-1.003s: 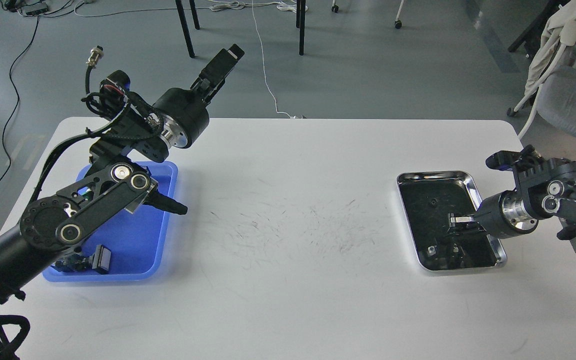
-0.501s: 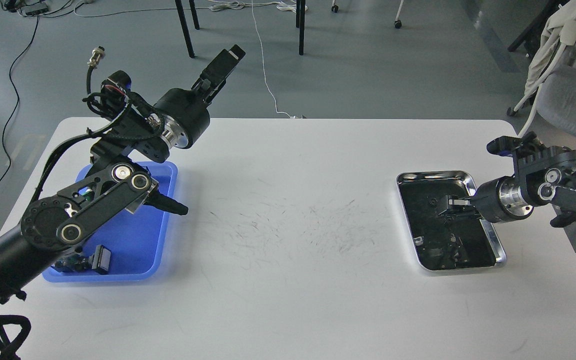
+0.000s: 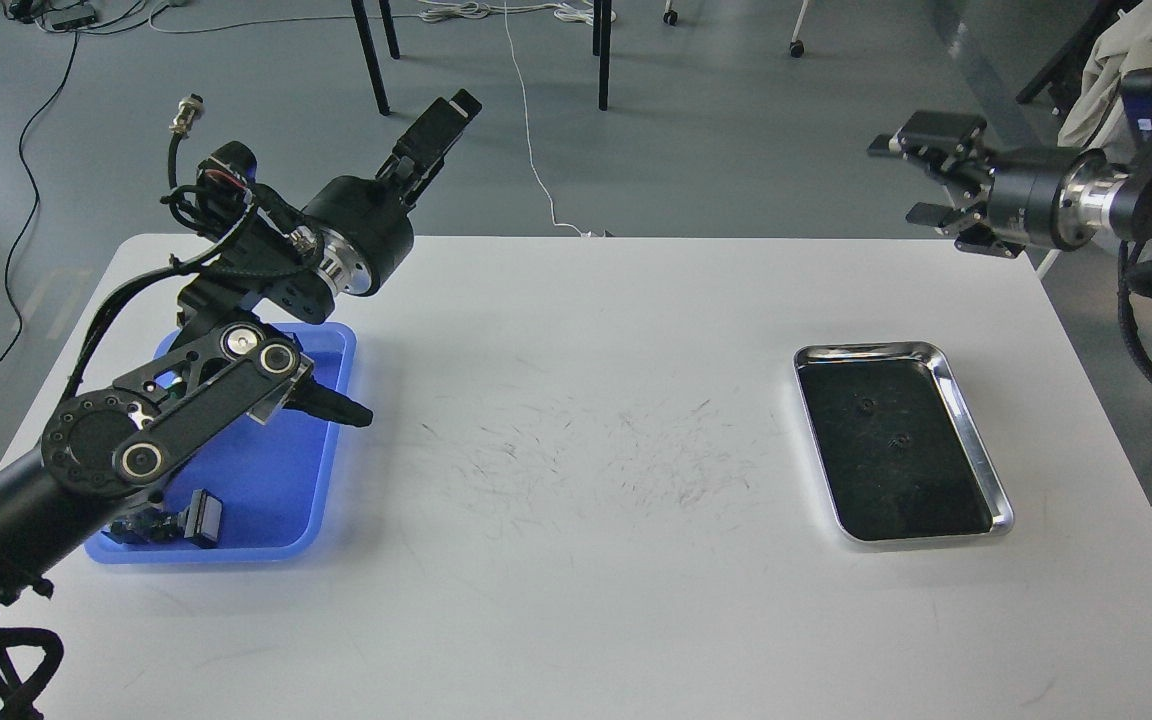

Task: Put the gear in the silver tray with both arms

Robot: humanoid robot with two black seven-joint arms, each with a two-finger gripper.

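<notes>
The silver tray [image 3: 978, 462] lies on the right of the white table. Two small dark gear-like pieces [image 3: 866, 405] [image 3: 901, 440] lie on its dark bottom. My right gripper [image 3: 898, 180] is open and empty. It hangs high above the table's far right edge, well away from the tray, pointing left. My left gripper [image 3: 441, 125] points up and away past the table's far left edge. Its fingers look like one dark slab and nothing shows in it.
A blue plastic tray [image 3: 334, 440] sits at the left under my left arm, with dark parts [image 3: 176, 520] at its near end. Chair legs and cables are on the floor beyond the table. A chair with cloth stands at the far right.
My right gripper has lifted out of the silver tray and moved up and back to the far right, now open. Small pieces remain in the tray. The left arm barely moved.
</notes>
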